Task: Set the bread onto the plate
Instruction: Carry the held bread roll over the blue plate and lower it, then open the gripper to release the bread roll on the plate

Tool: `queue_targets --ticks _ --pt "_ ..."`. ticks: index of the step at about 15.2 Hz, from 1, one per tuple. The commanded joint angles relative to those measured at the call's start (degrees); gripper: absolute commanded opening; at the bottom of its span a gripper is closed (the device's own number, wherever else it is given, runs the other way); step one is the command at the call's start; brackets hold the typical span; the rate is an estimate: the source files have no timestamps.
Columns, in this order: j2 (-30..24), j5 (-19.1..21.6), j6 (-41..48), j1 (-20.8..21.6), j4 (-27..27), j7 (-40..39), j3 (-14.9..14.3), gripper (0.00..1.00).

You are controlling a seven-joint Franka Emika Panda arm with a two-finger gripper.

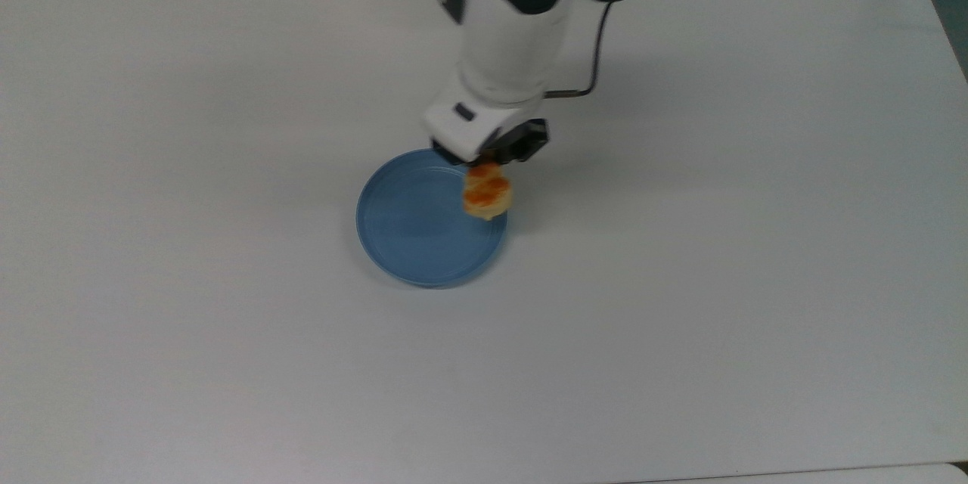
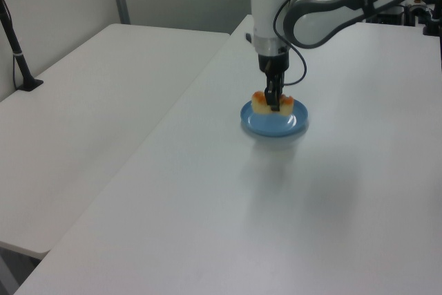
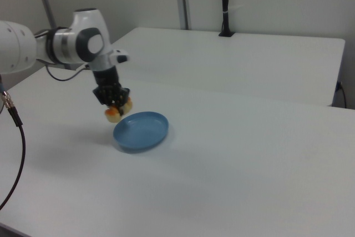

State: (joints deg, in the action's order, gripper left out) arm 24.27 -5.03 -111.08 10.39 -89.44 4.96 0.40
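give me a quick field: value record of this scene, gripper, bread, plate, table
gripper: shut on the bread, held above the table
bread: off the table, over the plate's edge on the top view's right
plate: light blue, flat on the table, nothing lying in it
table: white
task state: bread carried to the plate, not yet set down

The white table is open on all sides of the round, shallow light-blue plastic plate. The plate's bare floor is unobstructed; its raised rim is the sole obstacle.
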Motion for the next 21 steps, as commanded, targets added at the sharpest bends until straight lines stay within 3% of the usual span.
queue_targets --ticks 1,6,11,12,15,21 --pt "0.77 -0.16 -0.10 -2.82 -0.64 -5.82 -1.63 0.27" --pt "4.11 -0.33 -5.45 -3.79 -0.91 -6.63 -1.63 0.36" --pt "6.67 -0.42 -8.89 -4.14 -0.91 -6.63 -1.63 0.95" --pt "6.67 -0.33 -8.89 -4.06 -0.91 -6.45 -1.63 1.00" --pt "4.57 -0.16 -8.10 -4.06 -0.73 -6.19 -1.63 1.00" --pt "-10.01 0.37 5.32 -4.14 -0.47 -1.89 -1.63 1.00"
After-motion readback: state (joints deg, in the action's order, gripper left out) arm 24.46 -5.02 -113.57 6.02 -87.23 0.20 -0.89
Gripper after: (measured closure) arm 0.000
